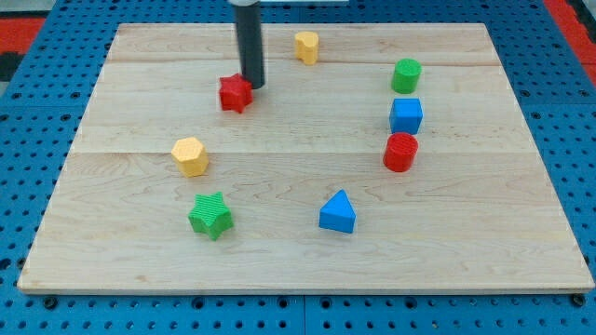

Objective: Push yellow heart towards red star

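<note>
The yellow heart [306, 46] lies near the view's top, right of centre-left. The red star [236, 93] lies lower and to its left. My tip [253, 86] comes down from the top edge as a dark rod and stands right beside the red star's upper right side, touching or nearly touching it. The tip is to the left of and below the yellow heart, well apart from it.
A yellow hexagon [190, 155] and a green star [210, 215] lie at the lower left. A blue triangle [338, 213] lies at bottom centre. A green cylinder [406, 74], a blue cube [406, 115] and a red cylinder [401, 152] stand in a column at right.
</note>
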